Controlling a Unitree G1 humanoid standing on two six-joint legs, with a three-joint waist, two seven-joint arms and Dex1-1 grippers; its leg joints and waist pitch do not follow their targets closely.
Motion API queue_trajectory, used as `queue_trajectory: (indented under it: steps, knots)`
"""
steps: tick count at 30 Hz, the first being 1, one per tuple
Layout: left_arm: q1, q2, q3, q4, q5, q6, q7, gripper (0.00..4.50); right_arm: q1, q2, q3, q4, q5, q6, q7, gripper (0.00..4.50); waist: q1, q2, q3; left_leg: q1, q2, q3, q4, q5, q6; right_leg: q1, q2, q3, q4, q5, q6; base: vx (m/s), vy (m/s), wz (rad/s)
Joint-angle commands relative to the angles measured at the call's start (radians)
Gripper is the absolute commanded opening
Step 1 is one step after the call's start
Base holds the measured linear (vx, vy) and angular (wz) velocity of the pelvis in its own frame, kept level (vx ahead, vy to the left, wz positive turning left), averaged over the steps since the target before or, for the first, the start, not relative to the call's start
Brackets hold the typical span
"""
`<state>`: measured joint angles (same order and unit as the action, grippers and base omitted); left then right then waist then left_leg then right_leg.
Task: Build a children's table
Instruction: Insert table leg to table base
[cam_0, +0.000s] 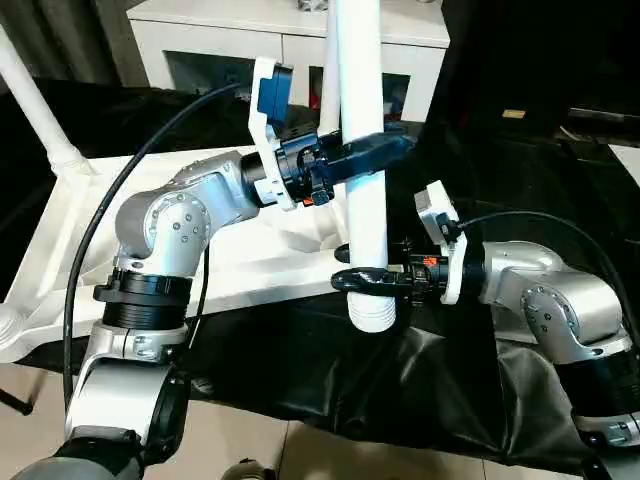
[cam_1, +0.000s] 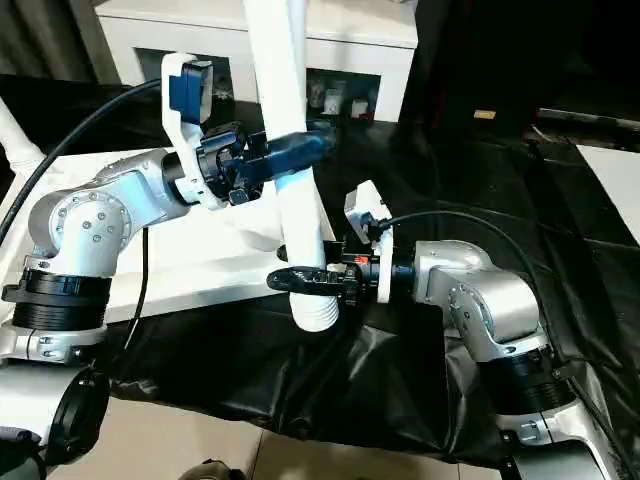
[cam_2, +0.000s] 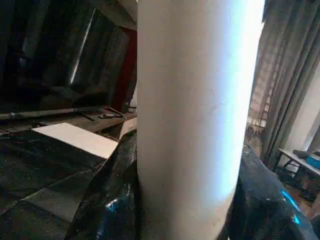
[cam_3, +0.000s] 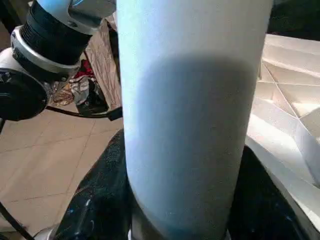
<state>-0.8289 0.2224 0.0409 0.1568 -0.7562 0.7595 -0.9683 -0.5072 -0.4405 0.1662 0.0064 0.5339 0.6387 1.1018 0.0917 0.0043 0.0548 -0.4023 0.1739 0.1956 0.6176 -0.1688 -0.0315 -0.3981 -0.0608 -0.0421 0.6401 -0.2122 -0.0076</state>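
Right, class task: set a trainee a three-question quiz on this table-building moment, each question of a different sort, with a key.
1. True or false: the white leg lies flat on the tabletop.
2. Which gripper holds the leg nearer its ridged lower end? A) left gripper B) right gripper
3. Fill in: another leg already stands in a corner ______ of the tabletop.

Key: 1 false, it is upright between both grippers. 2 B. 3 socket.
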Motion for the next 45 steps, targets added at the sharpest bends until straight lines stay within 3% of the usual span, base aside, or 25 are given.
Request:
queue_trajectory:
  steps: [1, 5, 6, 8, 10, 15, 16, 19, 25, 29, 42, 43, 45]
  knots:
    - [-0.012, -0.001, 0.018, 0.020, 0.027, -0.016, 0.049, 1.78, -0.013, 0.008, 0.002, -0.006, -0.040, -0.044, -0.035, 2.56, 0.003, -0.001, -0.067, 0.030, 0.055, -0.030, -0.072, -0.181, 0.006, 0.048, -0.081, 0.045, -0.081, -0.119, -0.227, 0.000, 0.000, 0.00]
    - [-0.025, -0.015, 0.012, 0.029, 0.101, -0.086, 0.138, 1.77, -0.036, 0.072, -0.031, 0.044, -0.088, -0.107, -0.165, 2.84, -0.002, 0.002, -0.066, 0.029, 0.057, -0.033, -0.075, -0.192, -0.011, 0.044, -0.083, 0.045, -0.085, -0.139, -0.215, 0.000, 0.000, 0.00]
    - [-0.027, -0.026, -0.006, 0.026, 0.172, -0.148, 0.207, 1.77, -0.056, 0.122, -0.037, 0.092, -0.173, -0.171, -0.316, 2.91, -0.006, 0.000, -0.067, 0.030, 0.057, -0.033, -0.076, -0.186, -0.023, 0.042, -0.081, 0.045, -0.083, -0.134, -0.210, 0.000, 0.000, 0.00]
    - [-0.026, -0.032, -0.027, 0.030, 0.228, -0.190, 0.254, 1.77, -0.066, 0.152, -0.034, 0.121, -0.222, -0.206, -0.401, 2.93, -0.008, 0.001, -0.069, 0.032, 0.056, -0.033, -0.076, -0.177, -0.032, 0.043, -0.080, 0.045, -0.082, -0.117, -0.202, 0.000, 0.000, 0.00]
    - [-0.026, -0.051, -0.038, 0.035, 0.291, -0.231, 0.345, 1.77, -0.070, 0.202, -0.046, 0.147, -0.237, -0.216, -0.484, 2.94, -0.007, 0.002, -0.070, 0.031, 0.055, -0.032, -0.075, -0.169, -0.026, 0.047, -0.080, 0.046, -0.079, -0.086, -0.199, 0.000, 0.000, 0.00]
    - [-0.027, -0.066, -0.054, 0.023, 0.332, -0.240, 0.420, 1.77, -0.074, 0.234, -0.026, 0.182, -0.281, -0.210, -0.551, 2.94, -0.005, 0.000, -0.071, 0.030, 0.055, -0.031, -0.075, -0.146, -0.009, 0.048, -0.078, 0.045, -0.074, -0.027, -0.208, 0.000, 0.000, 0.00]
    - [-0.026, -0.069, -0.060, 0.019, 0.343, -0.250, 0.423, 1.77, -0.075, 0.242, -0.023, 0.194, -0.290, -0.221, -0.559, 2.76, -0.005, 0.001, -0.071, 0.029, 0.055, -0.031, -0.076, -0.152, -0.009, 0.048, -0.079, 0.045, -0.074, -0.034, -0.207, 0.000, 0.000, 0.00]
    - [-0.022, -0.079, -0.067, 0.019, 0.367, -0.272, 0.430, 1.77, -0.073, 0.274, -0.025, 0.210, -0.281, -0.233, -0.564, 2.53, -0.007, -0.005, -0.070, 0.028, 0.054, -0.029, -0.076, -0.163, -0.005, 0.048, -0.081, 0.047, -0.079, -0.050, -0.207, 0.000, 0.000, 0.00]
    - [-0.026, -0.075, -0.066, 0.035, 0.382, -0.290, 0.440, 1.77, -0.082, 0.279, -0.026, 0.221, -0.286, -0.230, -0.569, 1.98, -0.006, 0.000, -0.069, 0.030, 0.055, -0.030, -0.078, -0.171, -0.010, 0.047, -0.080, 0.046, -0.078, -0.059, -0.202, 0.000, 0.000, 0.00]
    - [-0.033, -0.075, -0.064, 0.046, 0.391, -0.299, 0.438, 1.77, -0.089, 0.279, -0.033, 0.236, -0.293, -0.236, -0.567, 1.86, -0.006, 0.001, -0.070, 0.030, 0.055, -0.030, -0.077, -0.169, -0.012, 0.047, -0.080, 0.047, -0.077, -0.049, -0.203, 0.000, 0.000, 0.00]
    - [-0.032, -0.069, -0.067, 0.038, 0.384, -0.298, 0.408, 1.77, -0.097, 0.263, -0.043, 0.238, -0.291, -0.253, -0.539, 1.84, -0.006, 0.000, -0.069, 0.030, 0.056, -0.030, -0.077, -0.173, -0.009, 0.047, -0.081, 0.047, -0.078, -0.057, -0.208, 0.000, 0.000, 0.00]
    - [-0.031, -0.069, -0.067, 0.036, 0.383, -0.295, 0.404, 1.77, -0.100, 0.264, -0.051, 0.241, -0.286, -0.249, -0.542, 2.54, -0.007, 0.000, -0.069, 0.030, 0.055, -0.030, -0.077, -0.173, -0.008, 0.046, -0.080, 0.047, -0.078, -0.056, -0.207, 0.000, 0.000, 0.00]
    - [-0.026, -0.065, -0.072, 0.024, 0.378, -0.283, 0.389, 1.77, -0.110, 0.241, -0.063, 0.233, -0.259, -0.227, -0.498, 2.57, -0.005, 0.001, -0.069, 0.031, 0.056, -0.030, -0.077, -0.173, -0.004, 0.047, -0.080, 0.047, -0.078, -0.053, -0.208, 0.000, 0.000, 0.00]
